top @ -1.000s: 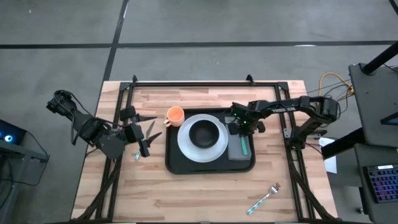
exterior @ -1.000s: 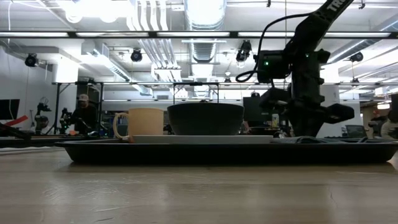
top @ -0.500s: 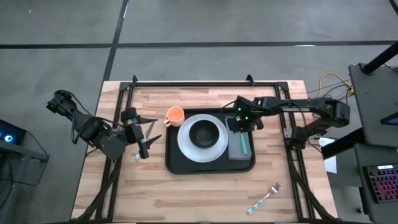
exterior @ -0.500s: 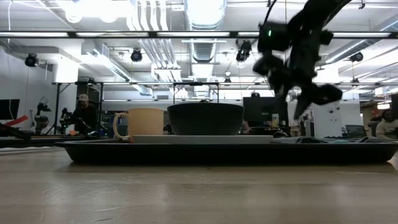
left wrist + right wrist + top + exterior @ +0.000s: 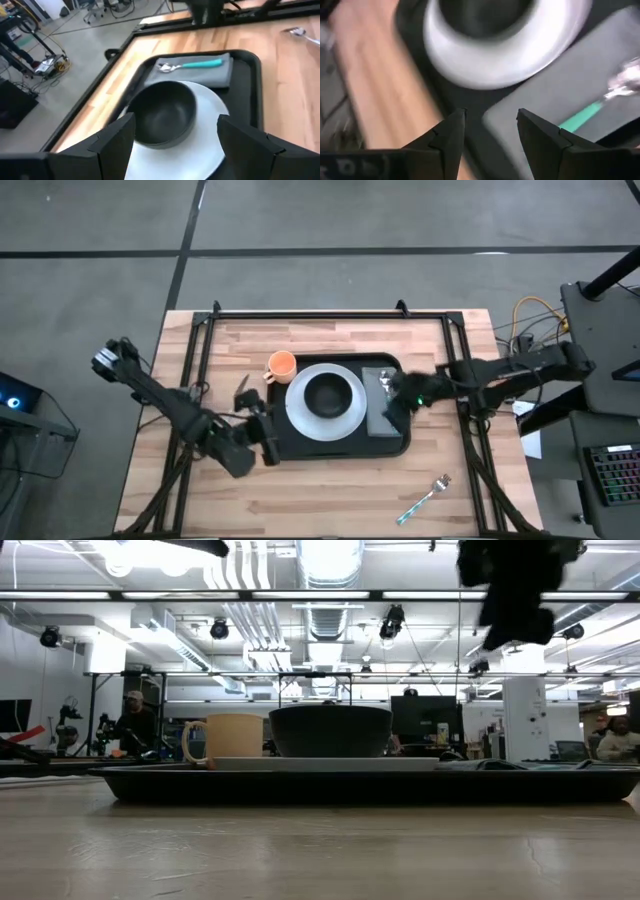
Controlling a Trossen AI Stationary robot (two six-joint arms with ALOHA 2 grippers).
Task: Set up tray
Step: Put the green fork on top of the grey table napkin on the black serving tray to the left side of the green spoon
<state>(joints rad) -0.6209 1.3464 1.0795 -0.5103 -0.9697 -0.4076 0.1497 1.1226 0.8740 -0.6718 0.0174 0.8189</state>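
The black tray [image 5: 340,448] lies mid-table and carries a white plate [image 5: 350,418] with a black bowl [image 5: 326,394] on it. A grey napkin [image 5: 380,422] lies flat in the tray's right part, with a teal-handled spoon [image 5: 192,64] on top. An orange cup [image 5: 282,364] stands at the tray's far left corner. My right gripper [image 5: 491,114] hangs open above the napkin, well clear of the tray. My left gripper [image 5: 175,119] is open at the tray's near left corner [image 5: 272,442], facing the bowl.
A teal-handled fork [image 5: 428,496] lies on the bare wood near the table's near right corner. A black metal frame [image 5: 300,313] runs along the table's far edge and down both sides. There is free wood in front of the tray.
My right gripper has opened over the napkin and risen high above the tray; the spoon stays on the napkin. My left arm has swung from left of the tray toward the near edge, ending at the tray's near left corner.
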